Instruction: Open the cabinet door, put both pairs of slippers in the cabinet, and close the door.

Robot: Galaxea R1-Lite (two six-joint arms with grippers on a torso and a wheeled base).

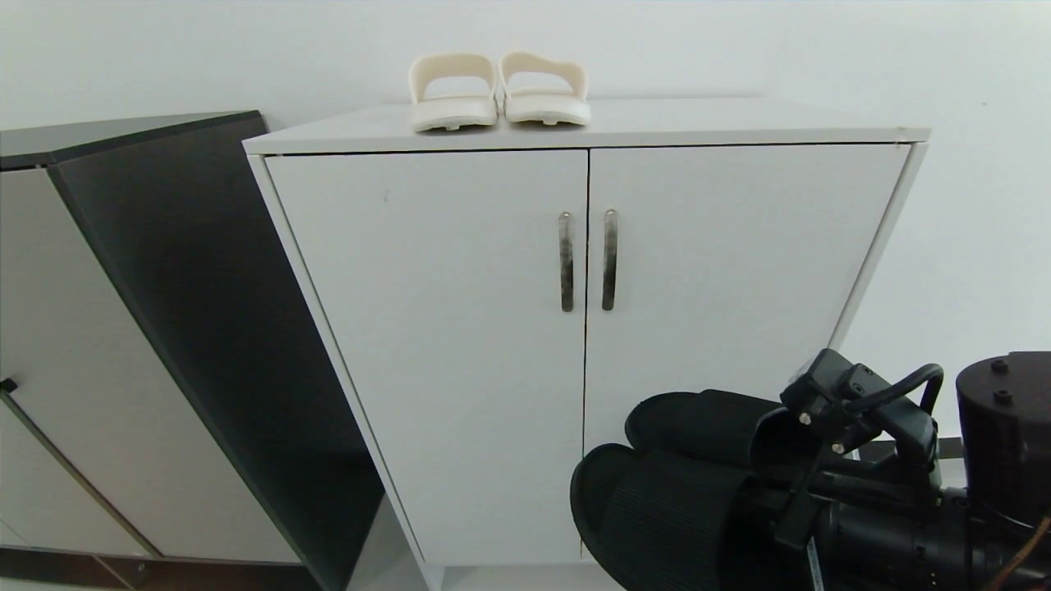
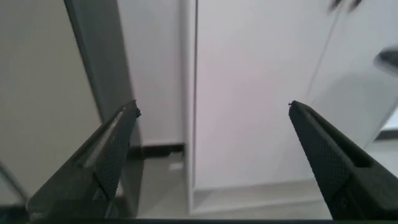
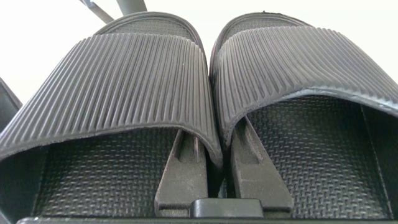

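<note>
The white cabinet (image 1: 460, 369) is seen with both doors shut, so the opening step is judged not yet done. The black slippers (image 1: 673, 492) are held low before the right door, side by side. Their long axes run straight away from the wrist, with the toes pointed away from it and towards the cabinet's foot. The cream slippers (image 1: 499, 90) are set as a pair on the cabinet top near its front edge. Their long axes run front to back, and the toes seem turned to the wall. The two handles (image 1: 566, 261) are mounted upright, just beside the centre seam. The right end effector (image 3: 214, 180) is clamped on the black pair, one finger inside each slipper and the inner walls pinched between them. The left end effector (image 2: 214, 109) is spread wide, facing the cabinet's lower left corner. The left handle is best taken squarely across its bar and drawn along the door's arc about the outer hinge. The held pair should be kept out of the swing.
</note>
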